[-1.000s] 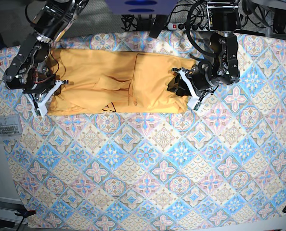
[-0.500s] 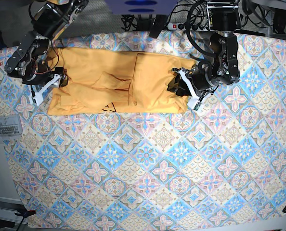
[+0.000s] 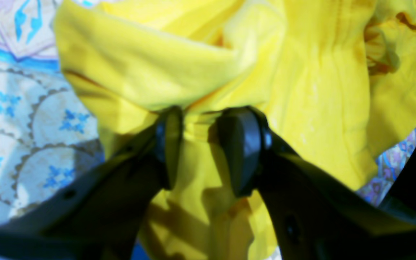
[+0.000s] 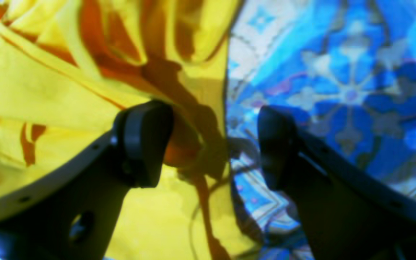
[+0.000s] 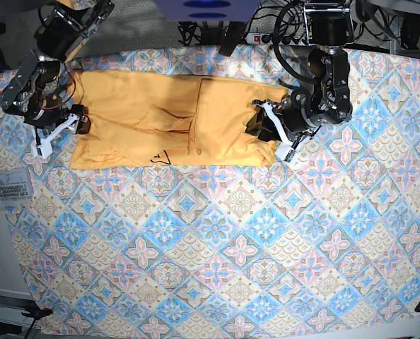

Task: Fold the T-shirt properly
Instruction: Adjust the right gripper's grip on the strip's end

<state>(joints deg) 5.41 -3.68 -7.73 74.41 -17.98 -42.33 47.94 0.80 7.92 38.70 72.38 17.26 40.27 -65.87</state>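
While the base view looks straight down on everything, here's how it breaks down:

T-shirt: the T-shirt lies flat in a long band across the 12 o'clock part of the worktop, running from roughly 10 o'clock to 1 o'clock. Yellow-orange, with a vertical fold edge near its middle and a small dark mark close to its lower edge.

Left gripper: the left gripper sits at the shirt's end on the 1 o'clock side. In the left wrist view the gripper is clamped on a bunched bit of the yellow cloth, both pads pressing into the fabric with folds puffing up just above them.

Right gripper: the right gripper is at the opposite end, around 10 o'clock, just at the shirt's edge. From the right wrist view the gripper is spread wide, nothing pinched. One finger hangs over the yellow cloth, the other finger over the patterned cover, and the shirt's edge runs between them.

Tablecloth: the blue-pink tile-pattern tablecloth covers the whole worktop, shirt lying right on it.

Extras: a small clear box sits off the cloth near 9 o'clock.
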